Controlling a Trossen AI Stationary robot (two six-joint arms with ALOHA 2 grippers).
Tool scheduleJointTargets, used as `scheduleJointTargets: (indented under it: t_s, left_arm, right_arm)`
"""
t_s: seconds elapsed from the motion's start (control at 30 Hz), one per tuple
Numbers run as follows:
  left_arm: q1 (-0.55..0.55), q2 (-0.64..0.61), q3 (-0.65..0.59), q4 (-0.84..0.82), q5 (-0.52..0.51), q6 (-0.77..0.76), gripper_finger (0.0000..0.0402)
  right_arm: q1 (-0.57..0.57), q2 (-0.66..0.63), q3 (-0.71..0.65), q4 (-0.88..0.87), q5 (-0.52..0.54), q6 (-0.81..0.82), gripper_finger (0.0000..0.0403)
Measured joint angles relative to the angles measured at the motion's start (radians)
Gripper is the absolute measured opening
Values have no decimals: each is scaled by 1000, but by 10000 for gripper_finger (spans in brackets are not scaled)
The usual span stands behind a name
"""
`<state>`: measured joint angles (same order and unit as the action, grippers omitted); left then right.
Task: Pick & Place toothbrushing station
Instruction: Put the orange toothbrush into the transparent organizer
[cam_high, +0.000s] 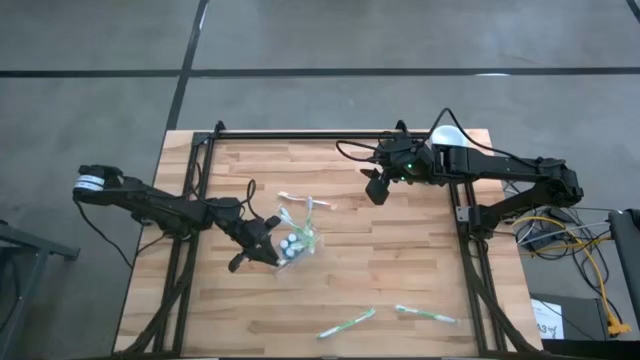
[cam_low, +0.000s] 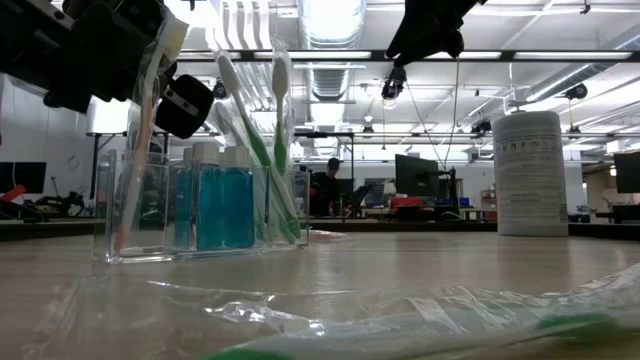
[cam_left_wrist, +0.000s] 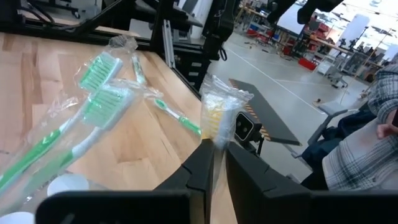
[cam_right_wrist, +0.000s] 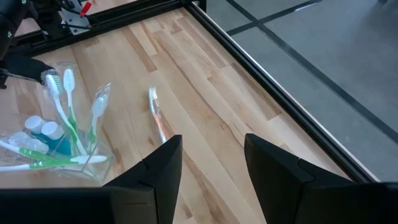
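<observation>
At the high view's centre-left, the left gripper (cam_high: 262, 247) pinches a yellow-bristled plastic-wrapped toothbrush (cam_left_wrist: 219, 118) just beside the clear acrylic organiser (cam_high: 298, 240), so it should lower straight into a free slot, while the right gripper (cam_high: 377, 188) waits partly open at upper right.

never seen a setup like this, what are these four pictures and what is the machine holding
These are four cameras on one two-armed robot at a wooden table. One looks straight down, one sits at table height, and one rides on each wrist.

On the table stands a clear holder with toothbrushes and small blue bottles. More wrapped toothbrushes lie loose near the front edge.

The left end effector is at the holder, its fingers nearly together around a wrapped yellow toothbrush, seen best from its wrist camera. The right end effector hangs open above the table, holding nothing. A white tub stands at the far side.
</observation>
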<state>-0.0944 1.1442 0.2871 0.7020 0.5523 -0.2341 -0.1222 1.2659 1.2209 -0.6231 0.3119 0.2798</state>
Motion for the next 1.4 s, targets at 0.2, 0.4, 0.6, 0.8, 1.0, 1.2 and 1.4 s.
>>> scheduleJointTargets:
  t_s: [0.2,0.4,0.6,0.8,1.0,1.2,1.4]
  left_arm:
    - [0,0,0,-6,3,23,42]
    - [0,0,0,-9,-15,12,42]
    - [0,0,0,-9,-34,-63,42]
    - [0,-2,0,-9,-34,-59,65]
    - [0,-2,0,-6,-54,-79,141]
    - [0,-2,1,-4,-64,-80,198]
    - [0,-41,1,-4,-74,-65,205]
  right_arm:
    - [0,0,0,0,0,0,169]
    - [0,0,0,0,0,0,169]
    - [0,0,0,0,0,0,169]
    - [0,0,0,0,0,0,169]
    - [0,0,0,0,0,0,169]
    - [0,0,0,0,0,0,169]
    - [0,0,0,0,0,0,169]
